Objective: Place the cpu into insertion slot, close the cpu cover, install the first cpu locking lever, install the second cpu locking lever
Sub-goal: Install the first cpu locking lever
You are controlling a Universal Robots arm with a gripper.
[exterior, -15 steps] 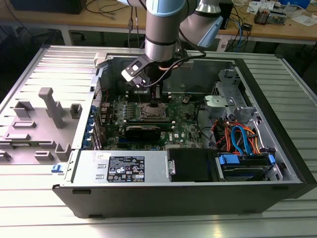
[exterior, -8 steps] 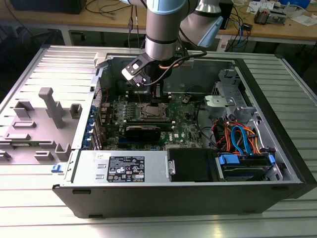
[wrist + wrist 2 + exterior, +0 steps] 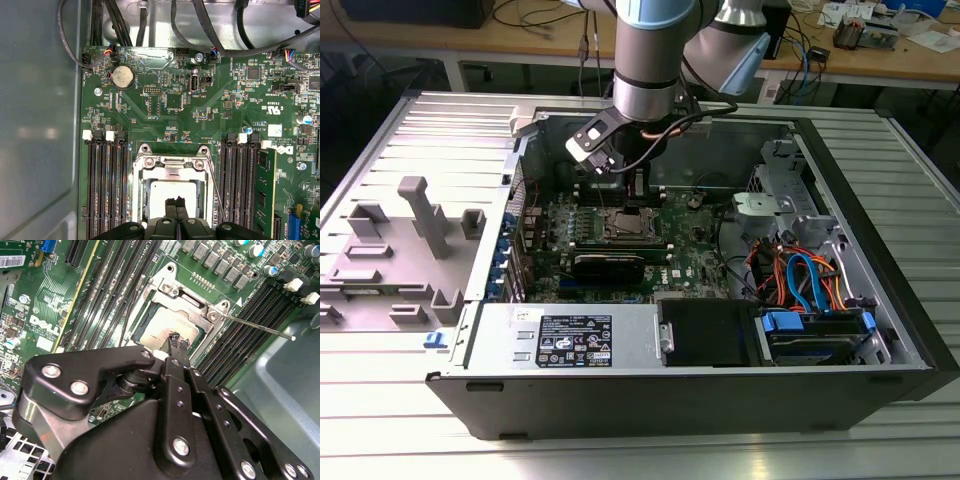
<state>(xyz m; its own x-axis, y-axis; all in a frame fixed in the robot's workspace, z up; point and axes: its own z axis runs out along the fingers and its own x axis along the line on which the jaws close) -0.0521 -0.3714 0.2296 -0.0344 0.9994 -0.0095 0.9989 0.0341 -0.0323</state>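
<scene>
Second wrist view shows the gripper [image 3: 175, 341] with its jaws pressed together, tips at the face of the cpu [image 3: 162, 330] seated in the insertion slot [image 3: 145, 192]. The cpu cover [image 3: 192, 307] lies over the slot, its window framing the chip. One thin locking lever [image 3: 255, 327] juts free toward the case wall. The slot sits mid-board on the green motherboard [image 3: 40, 295], between banks of memory slots [image 3: 107, 285].

The cover [image 3: 170, 162] is bare silvery metal with a dull sheen. The cpu [image 3: 170, 192] in its window looks like matt grey metal. The board [image 3: 165, 107] is glossy green. The pincer [image 3: 176, 342] is matt black with bright metal screws. The bench [image 3: 925, 180] is ribbed, pale, brushed metal.
</scene>
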